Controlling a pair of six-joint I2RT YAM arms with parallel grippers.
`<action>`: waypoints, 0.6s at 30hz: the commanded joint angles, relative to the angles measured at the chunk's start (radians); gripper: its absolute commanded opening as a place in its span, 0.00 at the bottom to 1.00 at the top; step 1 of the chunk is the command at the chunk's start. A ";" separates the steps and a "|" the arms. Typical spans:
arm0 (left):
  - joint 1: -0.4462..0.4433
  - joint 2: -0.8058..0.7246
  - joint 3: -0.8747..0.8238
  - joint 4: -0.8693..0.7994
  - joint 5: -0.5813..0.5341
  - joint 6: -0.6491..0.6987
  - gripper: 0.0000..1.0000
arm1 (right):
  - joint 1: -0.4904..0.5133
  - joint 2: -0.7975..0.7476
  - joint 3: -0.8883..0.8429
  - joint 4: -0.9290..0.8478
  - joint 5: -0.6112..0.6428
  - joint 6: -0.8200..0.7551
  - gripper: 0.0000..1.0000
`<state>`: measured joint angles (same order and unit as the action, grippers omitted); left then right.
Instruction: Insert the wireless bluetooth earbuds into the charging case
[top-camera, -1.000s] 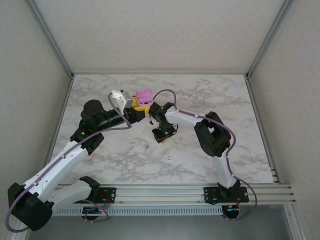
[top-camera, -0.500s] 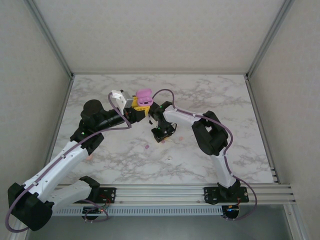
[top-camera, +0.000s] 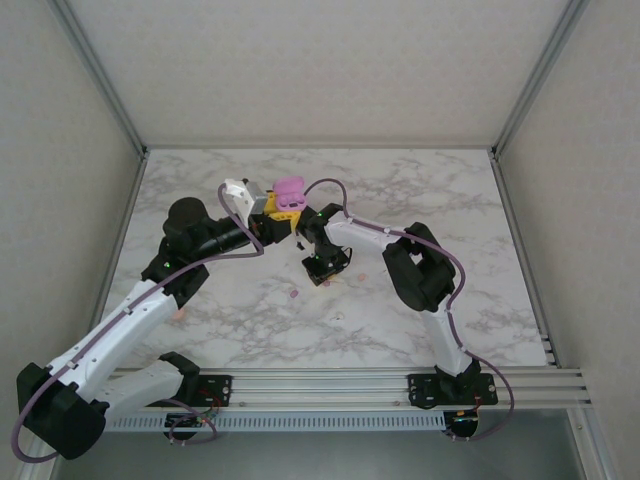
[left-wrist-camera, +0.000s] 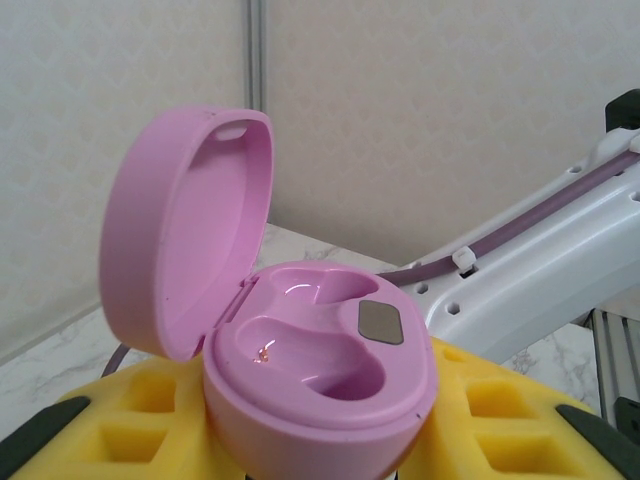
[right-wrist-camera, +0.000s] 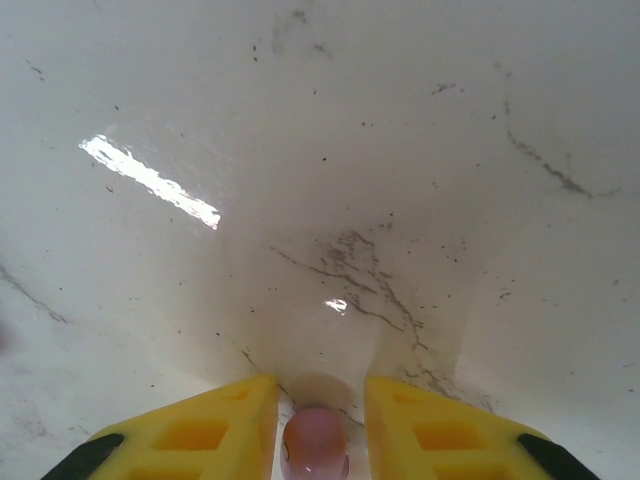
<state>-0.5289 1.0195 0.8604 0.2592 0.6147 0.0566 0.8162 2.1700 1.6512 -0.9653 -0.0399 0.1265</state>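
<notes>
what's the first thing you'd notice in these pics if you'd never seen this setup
The open pink case stands out first: lid up, both wells empty, clamped in the left gripper toward the back of the table. Next comes a small pink bud between the yellow fingers of the right gripper, low over the marble.
</notes>
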 joint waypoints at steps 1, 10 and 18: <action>-0.011 0.006 0.043 0.012 -0.003 0.011 0.30 | 0.012 0.023 0.007 -0.073 0.020 0.010 0.29; -0.011 0.014 0.047 0.012 -0.003 0.014 0.30 | 0.015 0.015 0.016 -0.091 0.041 0.027 0.29; -0.011 0.019 0.048 0.015 -0.001 0.012 0.30 | 0.016 0.032 0.016 -0.080 0.031 0.036 0.25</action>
<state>-0.5297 1.0389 0.8757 0.2562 0.6147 0.0566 0.8188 2.1769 1.6604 -1.0115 -0.0154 0.1486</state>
